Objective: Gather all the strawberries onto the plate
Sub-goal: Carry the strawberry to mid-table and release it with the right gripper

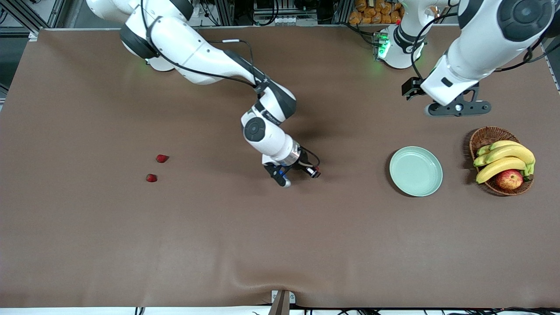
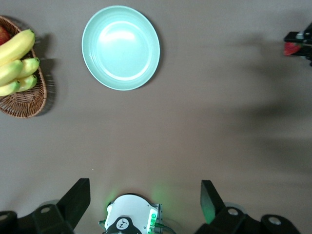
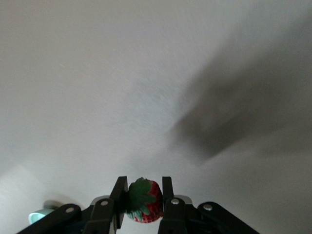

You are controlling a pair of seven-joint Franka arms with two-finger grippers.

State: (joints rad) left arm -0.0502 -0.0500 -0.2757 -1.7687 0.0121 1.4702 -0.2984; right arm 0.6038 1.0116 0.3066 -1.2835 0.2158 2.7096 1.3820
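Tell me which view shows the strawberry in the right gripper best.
Right wrist view: the held strawberry fills the gap between the fingers. Left wrist view shows only a red speck; in the front view the gripper hides it.

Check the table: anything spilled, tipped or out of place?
Nothing stands out. Two strawberries lie loose, the right gripper holds a third, and the plate sits flat and bare.
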